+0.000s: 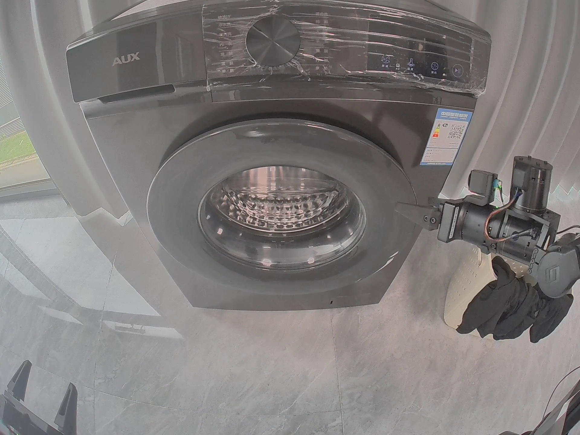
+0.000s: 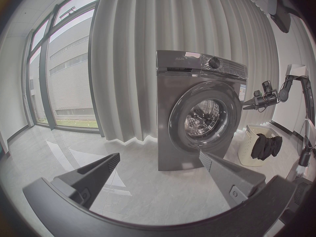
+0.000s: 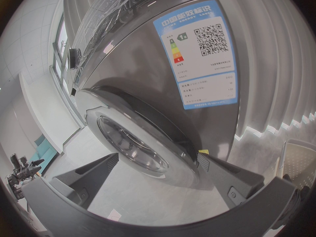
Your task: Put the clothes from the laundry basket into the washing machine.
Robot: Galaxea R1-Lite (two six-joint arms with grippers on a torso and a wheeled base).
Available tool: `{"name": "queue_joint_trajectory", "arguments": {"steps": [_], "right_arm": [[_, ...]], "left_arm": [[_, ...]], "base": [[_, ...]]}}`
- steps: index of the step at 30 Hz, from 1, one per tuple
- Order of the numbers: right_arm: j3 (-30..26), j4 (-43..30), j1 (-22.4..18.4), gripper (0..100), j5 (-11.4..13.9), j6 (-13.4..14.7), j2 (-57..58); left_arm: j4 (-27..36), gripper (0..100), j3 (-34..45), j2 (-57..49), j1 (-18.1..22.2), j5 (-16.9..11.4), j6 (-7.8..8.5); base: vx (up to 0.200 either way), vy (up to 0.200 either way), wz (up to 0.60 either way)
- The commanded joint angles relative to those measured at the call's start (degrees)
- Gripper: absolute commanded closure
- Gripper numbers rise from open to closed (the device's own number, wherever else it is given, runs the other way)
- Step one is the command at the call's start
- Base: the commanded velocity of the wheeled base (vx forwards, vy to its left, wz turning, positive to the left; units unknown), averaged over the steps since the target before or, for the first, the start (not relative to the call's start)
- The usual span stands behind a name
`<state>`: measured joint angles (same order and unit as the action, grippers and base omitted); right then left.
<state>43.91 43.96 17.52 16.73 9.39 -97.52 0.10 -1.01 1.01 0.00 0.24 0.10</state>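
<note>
A: Where do we have our right gripper point(image 1: 409, 210) now, and why there?

B: We hold it level at the right rim of the round glass door point(image 1: 281, 215) of the dark grey front-loading washing machine point(image 1: 130, 146), a little below the blue and white label point(image 1: 446, 136). Its fingers stand wide apart and hold nothing. The door is shut, so we think we must open it first. That side of the rim is probably where it unlatches.

A: And the clothes?

B: The black clothes point(image 1: 510, 306) hang over the rim of the cream perforated plastic laundry basket point(image 1: 465, 285). It stands on the grey tiled floor point(image 1: 241, 364) at the right of the machine, under our right arm. Through the glass we see no cloth inside, so the loading is not yet begun.

A: And our left gripper point(image 1: 47, 380)?

B: It is low at the near left, well apart from the machine, also wide open and empty. We judge it is placed there so that the door has room to swing.

A: Any risk?

B: The fingers could slip on the smooth rim.
</note>
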Motion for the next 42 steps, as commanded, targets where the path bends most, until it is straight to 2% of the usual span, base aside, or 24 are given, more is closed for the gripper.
{"name": "queue_joint_trajectory", "arguments": {"steps": [1, 16, 23, 30, 34, 37, 42], "right_arm": [[2.14, -0.01, 0.32, 0, -0.03, 0.02, -2.32], [1.62, -0.19, 3.22, 0, 0.59, 0.19, -3.02], [-2.43, -0.01, 3.58, 0, 0.94, 0.02, 0.76], [-3.92, 0.07, 3.58, 0, 1.12, 0.02, 3.31], [-7.0, -0.01, 3.66, 0, 2.79, 0.02, 6.21], [-8.49, 0.07, 3.84, 0, 3.05, -0.07, 6.38], [-10.34, 0.69, 6.21, 0, 3.23, 0.37, 6.56]], "left_arm": [[-0.01, 0, 1.01, -1.01, 0.0, 0.02, -0.01], [-0.01, 0, 1.01, -1.01, 0.0, 0.02, -0.01], [-0.01, 0, 1.01, -1.01, 0.0, 0.02, -0.01], [-0.01, 0, 1.01, -1.01, 0.0, 0.02, -0.01], [-0.01, 0, 1.01, -1.01, 0.0, 0.02, -0.01], [-0.01, 0, 1.01, -1.01, 0.0, 0.02, -0.01], [-0.01, 0, 1.01, -1.01, 0.0, 0.02, -0.01]], "base": [[0.0, 0.0, 0.0], [0.0, 0.0, 0.0], [0.0, 0.0, 0.0], [0.0, 0.0, 0.0], [0.0, 0.0, 0.0], [0.0, 0.0, 0.0], [0.0, 0.0, 0.0]]}}
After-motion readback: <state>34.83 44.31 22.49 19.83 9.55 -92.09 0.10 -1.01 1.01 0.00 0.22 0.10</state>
